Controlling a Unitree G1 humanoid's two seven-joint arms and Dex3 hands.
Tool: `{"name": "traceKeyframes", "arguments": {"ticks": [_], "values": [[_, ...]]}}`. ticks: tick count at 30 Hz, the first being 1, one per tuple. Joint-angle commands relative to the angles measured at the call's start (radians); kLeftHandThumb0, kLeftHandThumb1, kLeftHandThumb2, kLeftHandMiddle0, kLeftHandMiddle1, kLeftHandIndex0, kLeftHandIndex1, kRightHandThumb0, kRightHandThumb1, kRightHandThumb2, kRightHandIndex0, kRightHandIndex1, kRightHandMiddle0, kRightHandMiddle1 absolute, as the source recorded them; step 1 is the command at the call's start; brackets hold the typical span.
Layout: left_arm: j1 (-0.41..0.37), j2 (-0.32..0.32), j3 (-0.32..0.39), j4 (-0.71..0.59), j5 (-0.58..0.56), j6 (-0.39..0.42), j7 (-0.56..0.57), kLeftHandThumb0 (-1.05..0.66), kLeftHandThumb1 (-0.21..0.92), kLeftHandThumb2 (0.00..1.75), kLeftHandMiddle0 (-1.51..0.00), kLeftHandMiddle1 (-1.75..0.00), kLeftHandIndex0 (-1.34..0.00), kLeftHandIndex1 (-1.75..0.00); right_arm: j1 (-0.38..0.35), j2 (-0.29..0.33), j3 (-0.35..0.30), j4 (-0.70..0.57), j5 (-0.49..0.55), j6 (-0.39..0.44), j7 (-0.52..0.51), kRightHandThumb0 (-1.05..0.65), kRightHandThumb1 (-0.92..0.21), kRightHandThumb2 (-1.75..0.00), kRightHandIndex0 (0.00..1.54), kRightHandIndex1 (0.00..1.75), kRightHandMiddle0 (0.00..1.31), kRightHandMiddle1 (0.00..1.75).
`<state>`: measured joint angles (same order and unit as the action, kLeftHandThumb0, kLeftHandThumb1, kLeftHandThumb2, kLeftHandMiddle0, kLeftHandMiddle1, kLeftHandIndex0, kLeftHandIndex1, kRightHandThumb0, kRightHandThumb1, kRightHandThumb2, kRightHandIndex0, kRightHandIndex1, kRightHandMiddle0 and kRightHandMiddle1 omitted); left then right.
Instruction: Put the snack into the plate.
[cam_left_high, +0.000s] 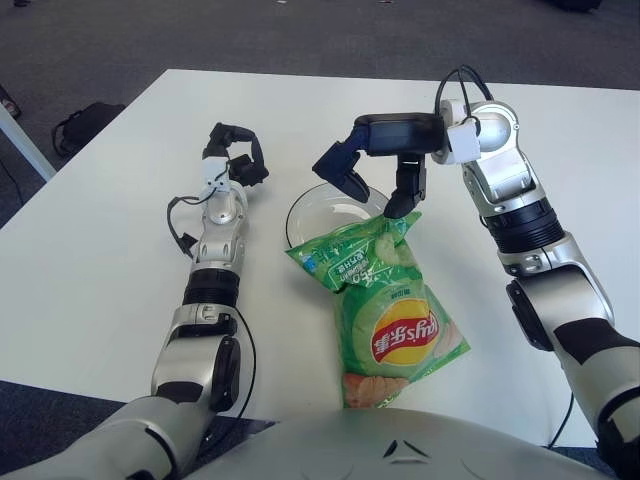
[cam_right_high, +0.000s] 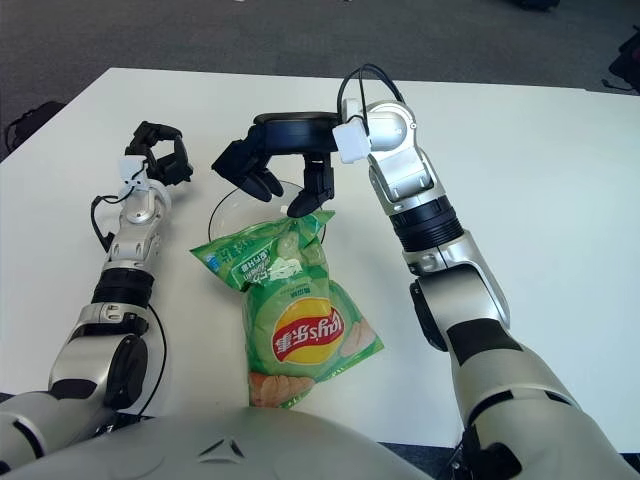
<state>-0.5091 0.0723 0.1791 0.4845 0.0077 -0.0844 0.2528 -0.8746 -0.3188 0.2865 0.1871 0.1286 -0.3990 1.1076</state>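
White desk (cam_left_high: 90, 260) carries a glass plate (cam_left_high: 305, 208) with the snack (cam_left_high: 385, 300) half over its rim. Right hand (cam_left_high: 375, 180) — fingers mostly closed, empty (left hand (cam_left_high: 235, 160) idle beside the plate) — is best closed on the bag's top corner.

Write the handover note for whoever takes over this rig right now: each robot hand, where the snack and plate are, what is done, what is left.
Right robot hand: fingers mostly closed over the plate, one fingertip at the top edge of the green chip bag; no grasp visible.
Left robot hand: idle, left of the plate.
Clear plate: on the white table, mid-table.
Chip bag: lies flat on the table, its top edge overlapping the plate's near rim.
Done: bag only partly on the plate.
Left: grip the bag and move it fully into the plate.
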Motion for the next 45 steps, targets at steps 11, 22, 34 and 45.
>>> {"name": "traceKeyframes", "arguments": {"ticks": [11, 22, 34, 45], "values": [[-0.011, 0.018, 0.013, 0.041, -0.009, -0.055, -0.007, -0.42, 0.51, 1.07, -1.23, -1.75, -0.46, -1.75, -0.008, 0.002, 0.008, 0.018, -0.016, -0.019, -0.01, 0.0, -0.01, -1.54, 0.9, 1.38, 0.72, 1.75], [0.101, 0.018, -0.037, -0.283, -0.136, -0.078, -0.235, -0.43, 0.48, 1.11, -1.15, -1.75, -0.49, -1.75, 0.038, 0.031, -0.106, 0.183, -0.153, 0.165, -0.429, -0.77, -0.9, -0.91, 0.22, 0.8, 0.02, 0.47], [0.098, 0.087, -0.065, -0.2, -0.122, -0.256, -0.425, -0.43, 0.48, 1.11, -1.06, -1.75, -0.48, -1.75, -0.017, -0.034, -0.16, 0.327, -0.141, 0.07, -0.384, -0.73, -0.92, -0.94, 0.32, 0.92, 0.0, 0.58], [0.093, 0.089, -0.055, -0.165, -0.103, -0.256, -0.394, -0.42, 0.53, 1.05, -1.04, -1.75, -0.45, -1.75, 0.003, 0.035, -0.146, 0.303, -0.236, 0.113, -0.613, -0.65, -0.92, -0.86, 0.32, 0.95, 0.0, 0.91]]}}
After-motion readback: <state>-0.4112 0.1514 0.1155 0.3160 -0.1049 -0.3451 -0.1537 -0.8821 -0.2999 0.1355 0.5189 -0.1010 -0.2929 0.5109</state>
